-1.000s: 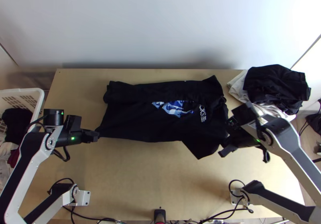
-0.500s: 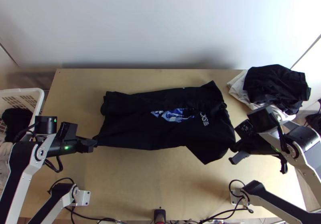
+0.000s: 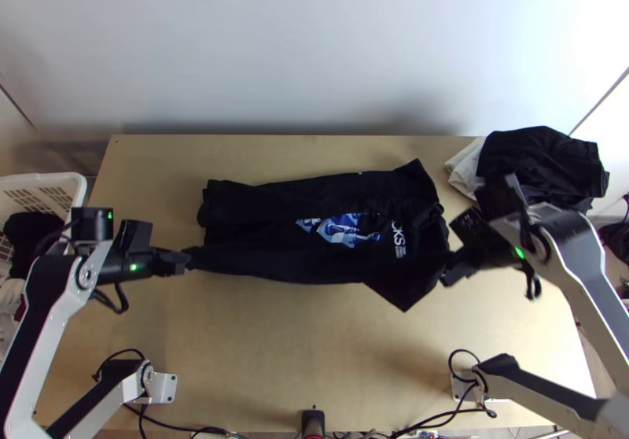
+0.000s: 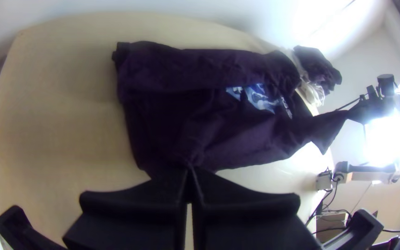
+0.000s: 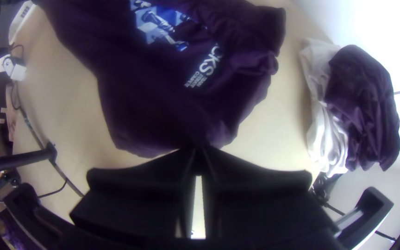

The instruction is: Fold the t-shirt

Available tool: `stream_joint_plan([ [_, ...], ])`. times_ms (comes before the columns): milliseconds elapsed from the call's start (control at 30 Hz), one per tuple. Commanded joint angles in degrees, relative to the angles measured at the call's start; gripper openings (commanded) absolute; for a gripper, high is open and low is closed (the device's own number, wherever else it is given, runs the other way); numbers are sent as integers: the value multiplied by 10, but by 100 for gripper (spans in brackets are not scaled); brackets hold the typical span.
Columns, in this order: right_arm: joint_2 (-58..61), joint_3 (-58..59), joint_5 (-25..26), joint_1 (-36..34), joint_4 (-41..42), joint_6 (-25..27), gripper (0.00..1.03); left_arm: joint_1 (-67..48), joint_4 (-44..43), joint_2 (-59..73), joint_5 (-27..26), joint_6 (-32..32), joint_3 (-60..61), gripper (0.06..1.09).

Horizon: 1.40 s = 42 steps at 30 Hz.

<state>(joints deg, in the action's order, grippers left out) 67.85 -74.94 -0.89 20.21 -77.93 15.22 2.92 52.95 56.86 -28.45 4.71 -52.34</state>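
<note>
Evenly, my two hands are sharing the near edge. At the frame's middle left, my left gripper (image 3: 182, 260) is pinching the hem-end corner, fingers together. Across the centre, the black t-shirt (image 3: 275, 238) is lying lengthwise, its far side seemingly folded over. Right of centre, my right gripper (image 3: 452, 270) is pinching the sleeve end, fingers together. I am probably holding both ends so the edge is staying straight for a fold.

Strong glare on wall (image 3: 574, 22), top view's right; soft shadows low; wrist views bent, dark-cornered.
</note>
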Motion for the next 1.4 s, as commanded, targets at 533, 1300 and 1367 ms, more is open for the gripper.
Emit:
stream_joint_plan([
  [533, 396, -313, -3, -112, 92, 64, 3, 26, -103, 334, 16, -15, -238, 9],
  [1300, 637, -581, -2, -137, 65, 68, 3, 18, -108, 579, 48, -23, -455, 9],
  [1367, 641, -581, -2, -138, 80, 67, 3, 17, -111, 587, 52, -24, -455, 9],
])
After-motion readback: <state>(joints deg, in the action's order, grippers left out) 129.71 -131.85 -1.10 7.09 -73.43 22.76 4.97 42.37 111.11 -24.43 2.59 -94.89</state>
